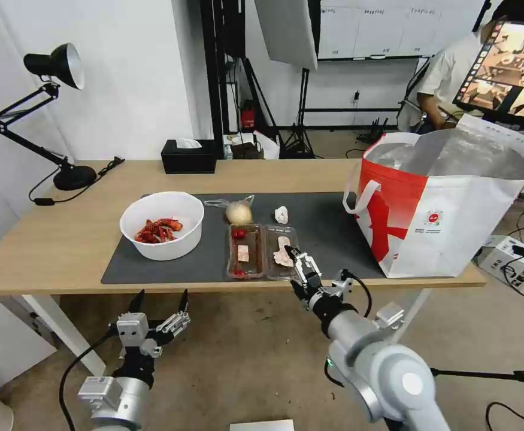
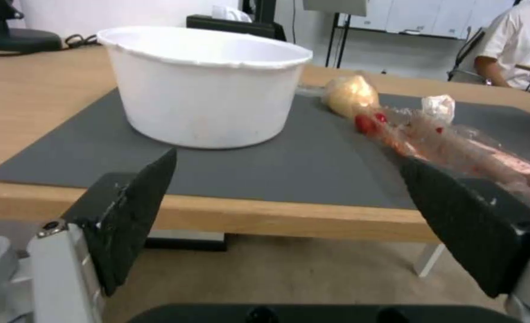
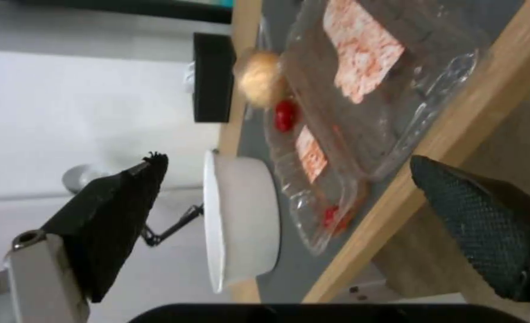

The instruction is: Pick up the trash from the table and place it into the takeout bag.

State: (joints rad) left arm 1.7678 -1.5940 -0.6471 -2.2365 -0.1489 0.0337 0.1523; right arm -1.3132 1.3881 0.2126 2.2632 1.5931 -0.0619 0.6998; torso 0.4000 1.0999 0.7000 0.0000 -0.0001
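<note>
On the dark mat of the table (image 1: 52,239) stand the white bowl (image 1: 161,224) of red scraps, the clear clamshell tray (image 1: 262,251), the crumpled tissue (image 1: 281,214) and the clear bag with a beige lump (image 1: 239,211). The takeout bag (image 1: 447,203) stands open at the table's right end. My right gripper (image 1: 295,270) is open at the table's front edge, just before the tray (image 3: 349,103). My left gripper (image 1: 161,297) hangs open below the front edge, in front of the bowl (image 2: 205,85), with nothing between its fingers (image 2: 139,197).
A black desk lamp (image 1: 52,108) stands at the table's back left and a black tissue box (image 1: 188,155) at the back middle. Behind the takeout bag are a monitor (image 1: 507,69) and a seated person. White table legs and bare floor lie below the front edge.
</note>
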